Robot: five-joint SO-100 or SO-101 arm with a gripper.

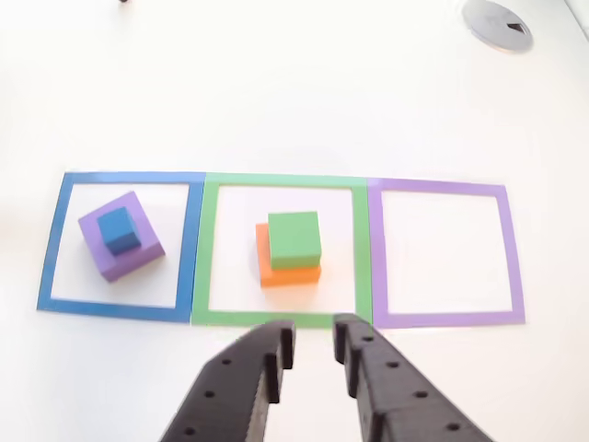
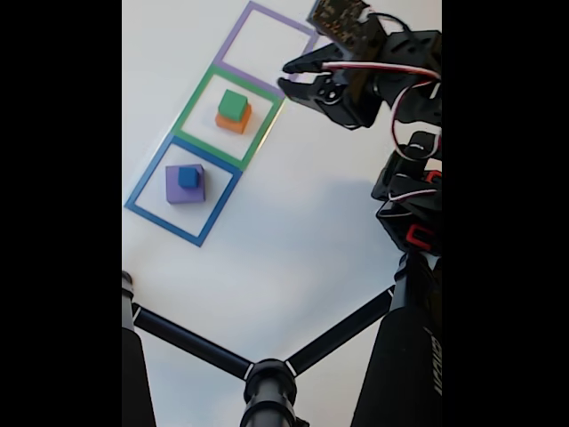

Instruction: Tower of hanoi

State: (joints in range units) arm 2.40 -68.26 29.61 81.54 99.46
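Note:
The green block [image 1: 294, 238] sits on the orange block [image 1: 288, 269] inside the green square outline [image 1: 281, 318]; in the fixed view the same pair shows as green block [image 2: 233, 105] on orange block [image 2: 234, 121]. The small blue cube [image 1: 120, 230] rests on the purple block [image 1: 120, 247] inside the blue outline [image 1: 55, 241], also seen as blue cube [image 2: 188, 177] on purple block [image 2: 184, 186]. My black gripper [image 1: 313, 354] is open and empty, hovering just in front of the green outline's near edge. In the fixed view the gripper [image 2: 289, 76] hangs above the outlines' right side.
The purple square outline [image 1: 446, 253] on the right has nothing inside it. A round grey cable port [image 1: 498, 23] sits in the table at the far right. A black tripod stand [image 2: 267, 382] crosses the bottom of the fixed view, beside the arm's base [image 2: 413, 205].

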